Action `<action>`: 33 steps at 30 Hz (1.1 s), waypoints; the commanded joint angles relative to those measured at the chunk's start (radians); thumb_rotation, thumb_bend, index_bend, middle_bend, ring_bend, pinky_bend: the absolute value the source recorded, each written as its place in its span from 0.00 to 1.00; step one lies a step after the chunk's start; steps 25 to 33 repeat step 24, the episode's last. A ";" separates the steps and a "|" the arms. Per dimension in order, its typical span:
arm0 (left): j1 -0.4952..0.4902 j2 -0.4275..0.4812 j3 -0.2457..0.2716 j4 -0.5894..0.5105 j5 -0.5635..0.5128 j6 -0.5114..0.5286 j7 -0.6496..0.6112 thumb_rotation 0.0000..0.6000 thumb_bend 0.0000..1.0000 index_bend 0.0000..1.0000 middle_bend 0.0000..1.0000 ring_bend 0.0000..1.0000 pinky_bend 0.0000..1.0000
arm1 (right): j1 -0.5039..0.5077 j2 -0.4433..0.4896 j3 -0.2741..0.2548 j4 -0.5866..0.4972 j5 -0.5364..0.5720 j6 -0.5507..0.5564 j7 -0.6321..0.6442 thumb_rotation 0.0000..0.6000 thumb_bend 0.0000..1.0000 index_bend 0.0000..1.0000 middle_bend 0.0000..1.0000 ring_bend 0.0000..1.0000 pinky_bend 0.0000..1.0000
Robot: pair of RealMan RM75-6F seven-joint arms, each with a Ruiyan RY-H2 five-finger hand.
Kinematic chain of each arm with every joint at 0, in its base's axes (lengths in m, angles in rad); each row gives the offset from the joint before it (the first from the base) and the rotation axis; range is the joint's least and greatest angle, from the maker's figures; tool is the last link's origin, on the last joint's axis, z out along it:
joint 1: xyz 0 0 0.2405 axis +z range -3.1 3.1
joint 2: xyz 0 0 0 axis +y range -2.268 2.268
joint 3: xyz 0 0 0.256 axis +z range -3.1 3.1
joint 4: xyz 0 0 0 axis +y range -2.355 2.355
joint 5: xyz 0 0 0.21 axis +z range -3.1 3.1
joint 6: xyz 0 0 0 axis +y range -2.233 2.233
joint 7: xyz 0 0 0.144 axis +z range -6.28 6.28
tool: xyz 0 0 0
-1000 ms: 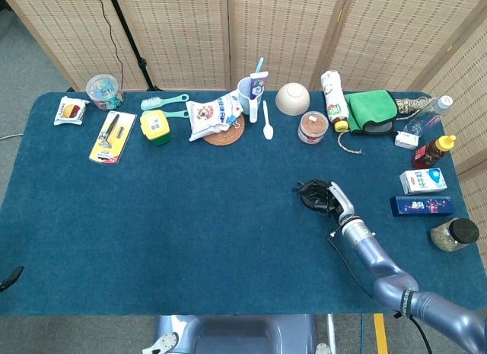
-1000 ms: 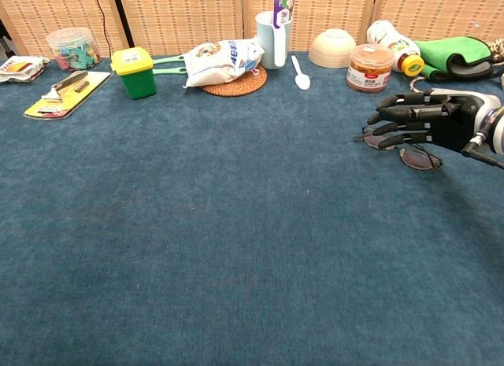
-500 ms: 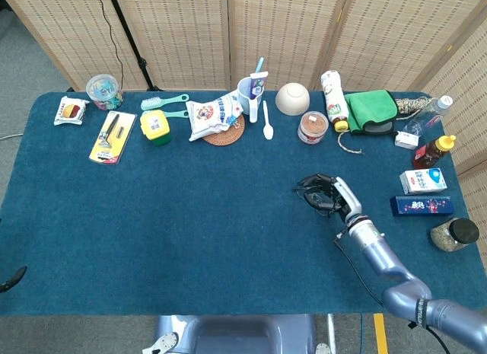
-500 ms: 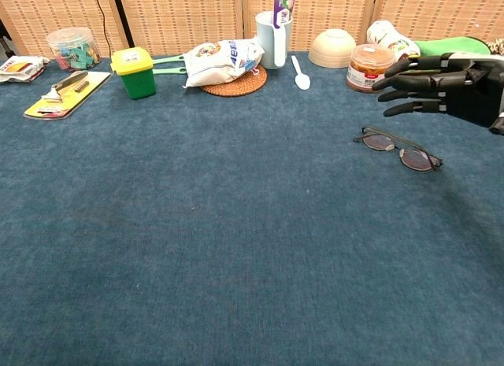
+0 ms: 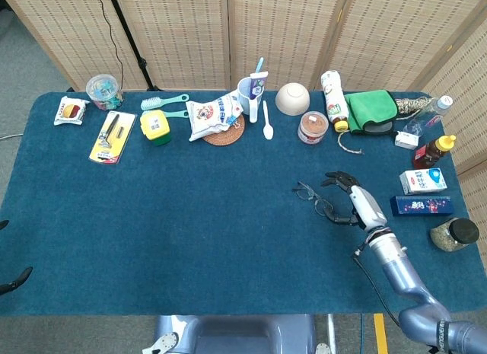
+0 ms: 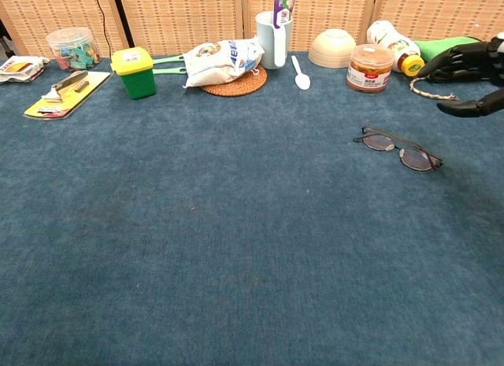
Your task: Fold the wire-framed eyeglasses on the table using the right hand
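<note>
Since a second ago your right hand [image 5: 351, 201] has lifted off the eyeglasses [image 6: 398, 148] – fingers spread, holding nothing | glasses lie flat on the blue table [image 5: 190, 217], apparently folded | withdraw straight up – avoid snagging the frame.

- R hand [image 6: 472, 75]: chest view cuts it at the right edge, we see fingers only; palm and wrist out of frame.
- Left hand: we can't see it; only two dark tips [image 5: 14, 278] at the head view's left edge, too little to identify.
- Eyeglasses [image 6: 398, 146]: we can't tell from either view whether the temples are folded, too thin.
- Milk carton [image 5: 423, 180]: label too small to read.
</note>
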 commanded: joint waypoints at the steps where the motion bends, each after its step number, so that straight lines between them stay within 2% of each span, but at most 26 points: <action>1: 0.000 -0.012 -0.002 0.007 -0.002 0.003 0.017 0.81 0.19 0.15 0.04 0.02 0.00 | -0.072 0.041 -0.056 -0.093 0.065 0.162 -0.328 1.00 0.39 0.27 0.14 0.03 0.00; 3: -0.001 -0.018 -0.002 0.015 0.005 0.006 0.023 0.81 0.19 0.15 0.04 0.02 0.00 | -0.096 0.044 -0.073 -0.115 0.077 0.217 -0.437 1.00 0.39 0.27 0.14 0.03 0.00; 14: 0.011 -0.049 -0.019 0.046 0.008 0.054 0.022 0.81 0.19 0.17 0.04 0.03 0.00 | -0.206 0.080 -0.116 -0.233 0.091 0.421 -0.667 1.00 0.39 0.26 0.13 0.01 0.00; 22: 0.018 -0.057 -0.014 0.046 0.016 0.064 0.019 0.81 0.19 0.17 0.04 0.03 0.00 | -0.282 0.116 -0.150 -0.289 0.073 0.510 -0.700 1.00 0.39 0.25 0.13 0.00 0.00; 33: 0.018 -0.059 -0.014 0.046 0.018 0.063 0.019 0.81 0.19 0.17 0.04 0.03 0.00 | -0.289 0.120 -0.153 -0.294 0.068 0.514 -0.699 1.00 0.39 0.25 0.13 0.00 0.00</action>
